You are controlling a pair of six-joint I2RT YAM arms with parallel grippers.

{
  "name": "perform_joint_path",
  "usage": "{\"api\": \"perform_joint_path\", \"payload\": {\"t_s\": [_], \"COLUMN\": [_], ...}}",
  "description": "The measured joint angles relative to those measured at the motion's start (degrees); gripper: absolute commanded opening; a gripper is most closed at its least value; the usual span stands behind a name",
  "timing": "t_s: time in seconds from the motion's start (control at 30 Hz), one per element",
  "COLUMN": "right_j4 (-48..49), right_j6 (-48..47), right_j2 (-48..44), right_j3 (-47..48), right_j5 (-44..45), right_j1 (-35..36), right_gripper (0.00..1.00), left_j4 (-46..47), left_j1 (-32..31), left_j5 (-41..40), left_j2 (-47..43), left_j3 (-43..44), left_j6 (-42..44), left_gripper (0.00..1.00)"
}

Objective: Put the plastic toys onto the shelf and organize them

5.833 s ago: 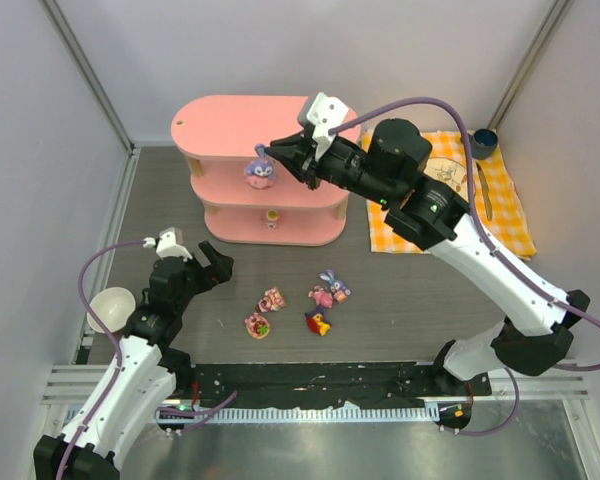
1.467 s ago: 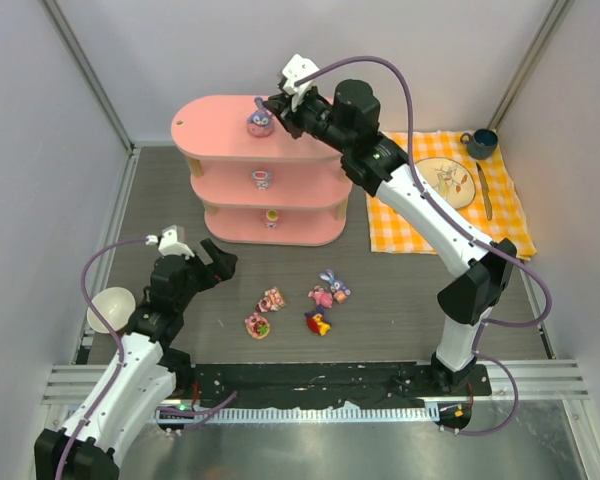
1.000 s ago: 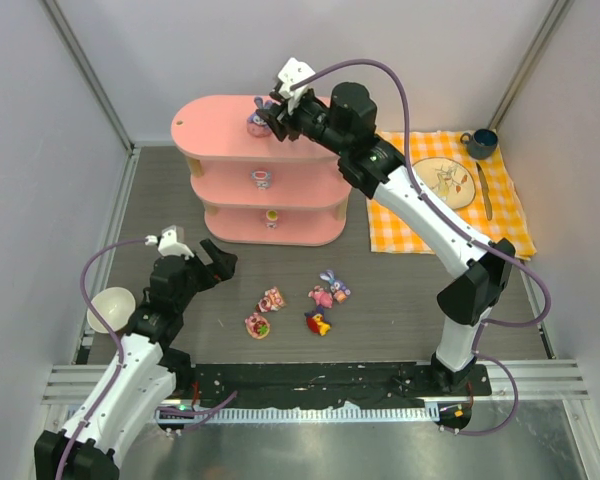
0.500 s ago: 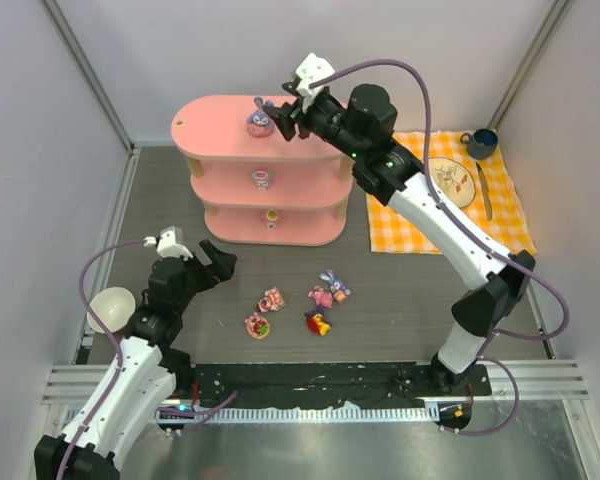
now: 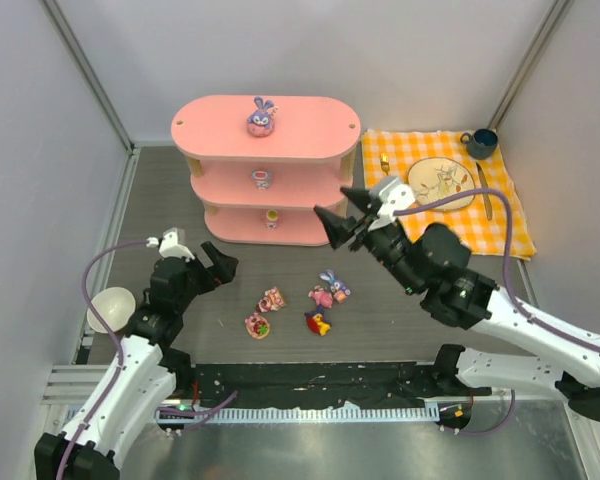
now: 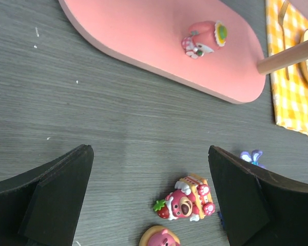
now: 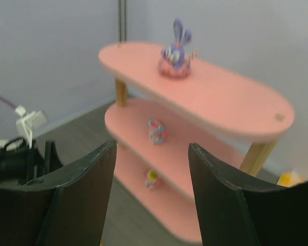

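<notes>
The pink shelf (image 5: 310, 130) stands at the back. A blue-purple bunny (image 5: 261, 117) sits on its top board, a small toy (image 5: 261, 179) on the middle board and another (image 5: 271, 216) on the bottom board. Five toys lie on the table: a pink bear (image 5: 271, 299), a round pink one (image 5: 257, 325), a pink and blue-purple pair (image 5: 329, 290), a red-yellow one (image 5: 317, 322). My right gripper (image 5: 338, 214) is open and empty, in front of the shelf's right end. My left gripper (image 5: 216, 264) is open and empty, left of the loose toys. The left wrist view shows the pink bear (image 6: 187, 202) between the jaws.
A white bowl (image 5: 110, 308) sits at the left edge beside my left arm. An orange checked cloth (image 5: 500, 225) at the back right carries a plate (image 5: 442, 181), a dark cup (image 5: 482, 142) and a knife (image 5: 483, 193).
My right gripper let go of the blue-purple bunny on the shelf's top board, then drew back and down to in front of the shelf. My left arm has not moved.
</notes>
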Motion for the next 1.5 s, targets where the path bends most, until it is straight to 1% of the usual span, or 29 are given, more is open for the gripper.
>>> {"api": "perform_joint_path", "payload": {"t_s": [0.07, 0.13, 0.3, 0.4, 0.53, 0.7, 0.83, 0.9, 1.07, 1.2, 1.3, 1.4, 1.5], "right_j4": [-0.9, -2.1, -11.6, -15.1, -15.4, -13.5, -11.6, -11.0, -10.5, -9.9, -9.9, -10.1, -10.2], "right_j6": [4.1, 8.5, 24.0, 31.0, 38.1, 43.0, 45.8, 47.7, 51.9, 53.6, 53.9, 53.1, 50.8], "right_j2": [-2.9, -4.3, -5.9, -8.3, -11.6, -13.4, -12.8, -12.7, -12.7, -9.6, -5.4, -1.8, -1.0], "right_j3": [-7.9, -14.2, -30.3, -35.4, -39.7, -44.2, -46.5, -47.4, -48.3, -48.2, -47.4, -45.8, -43.9], "right_j5": [6.4, 10.7, 18.3, 20.1, 20.5, 19.0, 17.4, 17.7, 22.3, 24.9, 24.8, 21.9, 18.1], "right_j1": [4.7, 7.6, 14.2, 16.6, 17.9, 18.0, 18.0, 18.0, 17.9, 16.6, 13.5, 6.8, 0.4], "right_gripper": [0.64, 0.64, 0.63, 0.63, 0.60, 0.54, 0.54, 0.55, 0.59, 0.61, 0.61, 0.61, 0.63], "left_j4": [-0.2, -1.2, -1.9, -2.4, -2.6, -2.9, -2.9, -2.9, -2.9, -2.9, -2.9, -2.9, -2.9], "left_j1": [0.0, 0.0, 0.0, 0.0, 0.0, 0.0, 0.0, 0.0, 0.0, 0.0, 0.0, 0.0, 0.0], "left_j5": [0.1, 0.2, 0.2, 0.2, 1.0, 1.6, 2.0, 2.1, 2.7, 2.9, 3.0, 3.1, 3.1], "left_j2": [0.6, 0.6, -1.1, -1.4, -1.6, -1.7, -1.5, -1.2, -0.4, -0.1, 0.0, 0.1, 0.1], "left_j3": [0.0, 0.0, 0.0, 0.0, -0.4, -0.5, -0.5, -0.5, -0.5, -0.5, -0.5, -0.4, -0.3], "left_j6": [0.0, 0.0, 0.0, 0.0, -0.2, -0.3, -0.3, -0.3, -0.2, -0.2, -0.2, -0.2, -0.2], "left_gripper": [1.00, 1.00, 1.00, 1.00, 1.00, 1.00, 1.00, 1.00, 1.00, 1.00, 1.00, 1.00, 1.00]}}
